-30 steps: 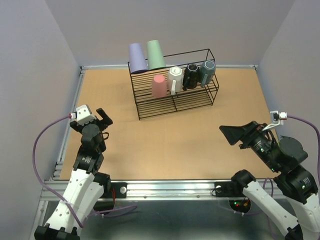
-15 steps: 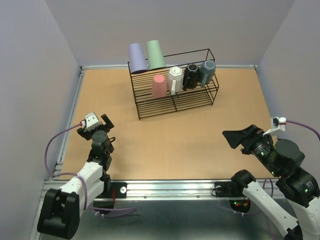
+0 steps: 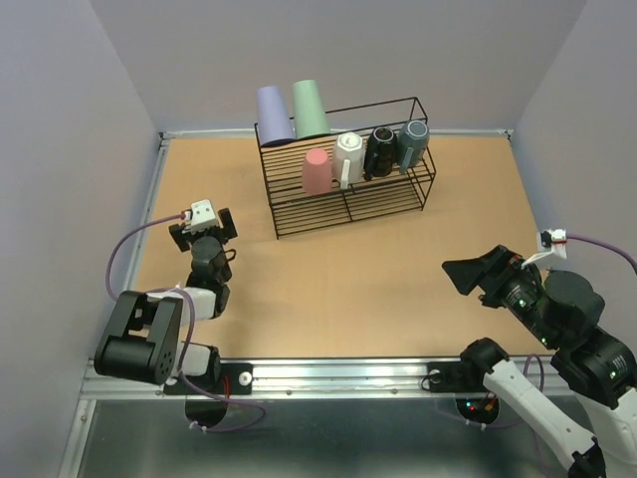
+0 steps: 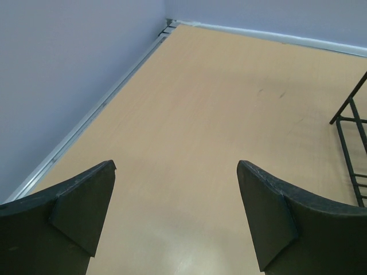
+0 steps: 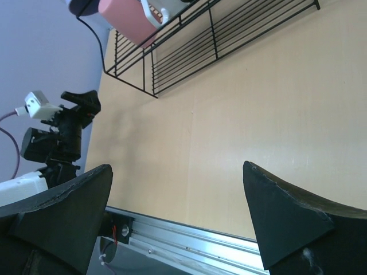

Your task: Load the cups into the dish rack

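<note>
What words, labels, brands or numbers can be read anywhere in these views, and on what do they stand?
None can be read.
The cups and the dish rack show no print.
The table bears no markings.
The white plug at the left wrist is too small to tell.

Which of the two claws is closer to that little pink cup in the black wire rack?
Left. The left claw hangs open to the near-left of the small pink handleless cup. The right claw, also open, sits farther off, to its near-right.
</note>
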You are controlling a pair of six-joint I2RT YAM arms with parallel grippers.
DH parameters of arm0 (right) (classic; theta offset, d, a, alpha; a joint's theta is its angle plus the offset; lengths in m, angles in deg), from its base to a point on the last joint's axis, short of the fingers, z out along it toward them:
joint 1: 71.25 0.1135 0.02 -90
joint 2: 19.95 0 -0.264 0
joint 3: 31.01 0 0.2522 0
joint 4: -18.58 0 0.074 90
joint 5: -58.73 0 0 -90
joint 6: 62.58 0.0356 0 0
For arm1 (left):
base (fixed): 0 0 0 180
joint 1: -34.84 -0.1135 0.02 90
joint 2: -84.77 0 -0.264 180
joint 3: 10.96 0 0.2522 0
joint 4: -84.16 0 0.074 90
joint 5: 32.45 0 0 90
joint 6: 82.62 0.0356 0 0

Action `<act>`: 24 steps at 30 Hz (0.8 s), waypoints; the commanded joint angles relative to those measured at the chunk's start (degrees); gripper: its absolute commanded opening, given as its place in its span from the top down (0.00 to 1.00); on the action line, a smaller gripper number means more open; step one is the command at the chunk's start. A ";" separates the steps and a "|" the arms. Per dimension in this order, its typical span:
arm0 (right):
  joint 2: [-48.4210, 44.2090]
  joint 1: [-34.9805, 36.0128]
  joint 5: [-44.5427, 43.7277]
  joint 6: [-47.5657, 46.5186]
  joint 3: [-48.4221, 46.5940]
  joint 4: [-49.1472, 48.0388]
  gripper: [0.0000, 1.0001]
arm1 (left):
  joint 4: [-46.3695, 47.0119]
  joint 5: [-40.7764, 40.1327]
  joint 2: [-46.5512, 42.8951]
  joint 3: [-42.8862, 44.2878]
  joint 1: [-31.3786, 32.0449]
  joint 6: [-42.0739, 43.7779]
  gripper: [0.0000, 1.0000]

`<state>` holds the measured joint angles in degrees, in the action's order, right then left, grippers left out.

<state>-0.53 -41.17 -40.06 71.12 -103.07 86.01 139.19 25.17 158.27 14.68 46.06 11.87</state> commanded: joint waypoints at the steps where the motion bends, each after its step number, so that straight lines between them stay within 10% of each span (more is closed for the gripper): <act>1: 3.95 0.32 -0.61 -1.51 -1.55 -0.58 0.00 | 8.72 7.14 3.32 5.17 -1.11 1.93 0.01; 10: 8.61 0.32 -3.67 -1.78 -1.20 -3.66 0.00 | 25.54 12.79 9.81 -0.62 -4.28 0.60 0.01; 24: 12.22 0.32 -25.72 -8.09 7.22 -14.27 0.00 | 22.44 12.25 10.27 0.87 -4.54 -0.10 0.01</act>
<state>12.34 -41.17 -53.57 67.19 -101.15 79.85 144.33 37.61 169.13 15.36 41.84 11.83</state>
